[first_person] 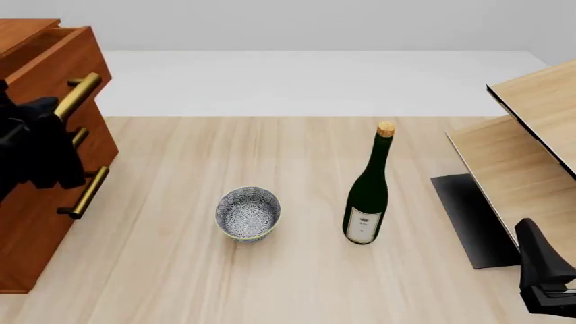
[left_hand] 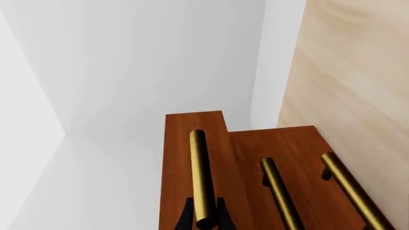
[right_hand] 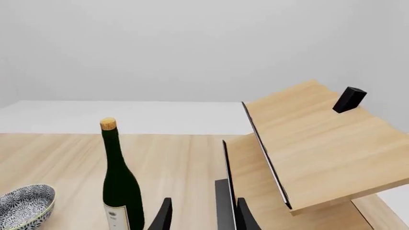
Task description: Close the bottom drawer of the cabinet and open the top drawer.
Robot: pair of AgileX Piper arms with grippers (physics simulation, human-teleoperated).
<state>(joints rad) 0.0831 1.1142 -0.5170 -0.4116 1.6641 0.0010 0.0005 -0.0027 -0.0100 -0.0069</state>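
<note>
At the table's far left, the cabinet point(first_person: 36, 223) shows the top drawer point(first_person: 63, 61) pulled partly out and the bottom drawer point(first_person: 32, 229) flush, so opening is underway. The left gripper point(left_hand: 204, 215) straddles the top handle point(left_hand: 201, 177), fingers close around it; next, a straight outward pull. The right gripper point(right_hand: 201, 215) hangs slightly parted, empty.

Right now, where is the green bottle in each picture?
Front view: the green bottle stands upright on the table, right of the patterned bowl.
Right wrist view: the bottle is low on the left, beside the bowl.
Left wrist view: not in it.
Shared landmark: the bowl.
</note>
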